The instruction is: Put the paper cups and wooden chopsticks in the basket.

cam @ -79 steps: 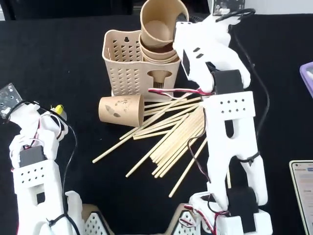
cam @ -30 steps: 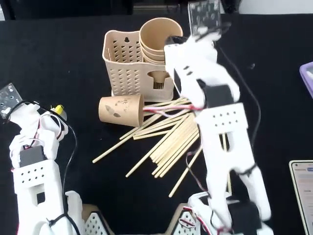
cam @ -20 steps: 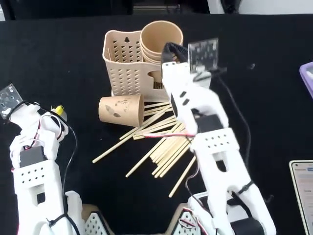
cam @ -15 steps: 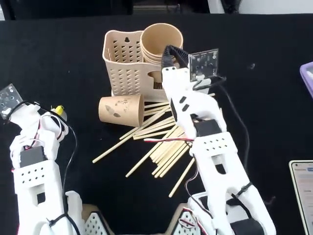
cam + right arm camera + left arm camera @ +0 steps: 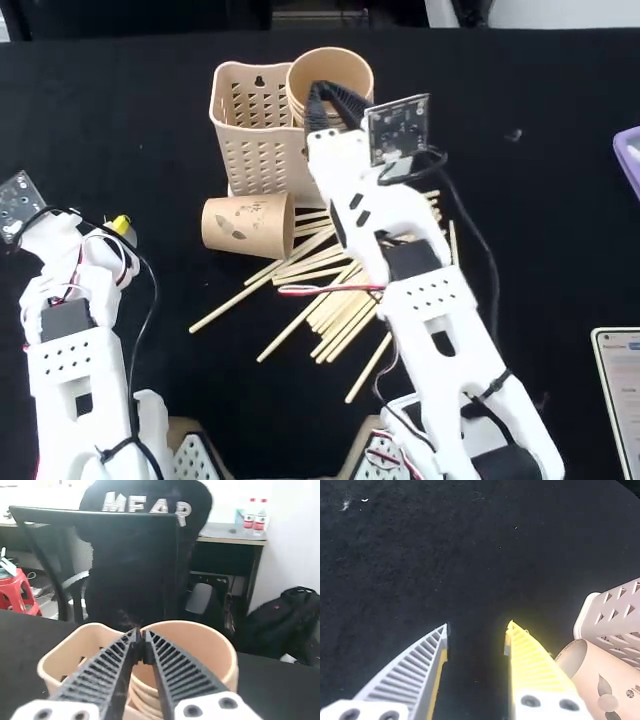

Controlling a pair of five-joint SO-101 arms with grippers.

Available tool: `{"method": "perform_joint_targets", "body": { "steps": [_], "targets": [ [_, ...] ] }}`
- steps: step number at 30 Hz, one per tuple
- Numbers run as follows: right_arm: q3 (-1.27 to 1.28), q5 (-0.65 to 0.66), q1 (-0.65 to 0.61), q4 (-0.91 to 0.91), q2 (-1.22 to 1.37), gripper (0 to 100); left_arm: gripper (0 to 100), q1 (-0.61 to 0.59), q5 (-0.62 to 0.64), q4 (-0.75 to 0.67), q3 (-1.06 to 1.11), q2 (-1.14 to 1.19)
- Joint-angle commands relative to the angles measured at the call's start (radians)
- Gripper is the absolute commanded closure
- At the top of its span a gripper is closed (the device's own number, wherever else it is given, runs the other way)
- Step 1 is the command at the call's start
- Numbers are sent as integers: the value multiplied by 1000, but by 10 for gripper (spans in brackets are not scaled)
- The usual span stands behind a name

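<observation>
Cups (image 5: 330, 72) sitting stacked in the basket (image 5: 250, 135), right gripper (image 5: 139, 632) hovering over them
The right gripper's jaws are pressing together, holding nothing. Another cup (image 5: 248, 225) is lying on its side just beside the basket, with chopsticks (image 5: 325, 310) sprawling on the black table (image 5: 560, 200) next to it. The left gripper (image 5: 477, 626) is hanging with jaws apart near that cup
</observation>
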Motion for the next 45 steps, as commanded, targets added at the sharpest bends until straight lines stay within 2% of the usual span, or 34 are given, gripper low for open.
{"method": "perform_joint_targets", "body": {
  "steps": [1,10,19,22,29,31,33,36,41,45],
  "targets": [
    [27,11,-15,-17,-21,987,813,8,2,-15,-8,-18],
    [119,12,-9,-23,-25,987,813,8,2,-15,-8,-18],
    [-99,12,-9,3,-35,987,813,8,2,-15,-8,-18],
    [-156,12,-9,169,-85,987,813,8,2,-15,-8,-18],
    [-156,12,-51,721,-364,985,813,10,2,-15,-8,-18],
    [-107,12,-110,848,-446,953,813,10,3,-15,-8,-18],
    [-24,12,-181,918,-512,874,813,10,5,-15,-8,-18],
    [156,5,-255,858,-545,772,813,10,5,-15,-8,-18],
    [430,-54,-356,540,-495,766,813,8,3,-15,-8,-18],
    [467,-124,-359,384,-386,766,813,8,2,-15,-8,-18]
  ]
}}
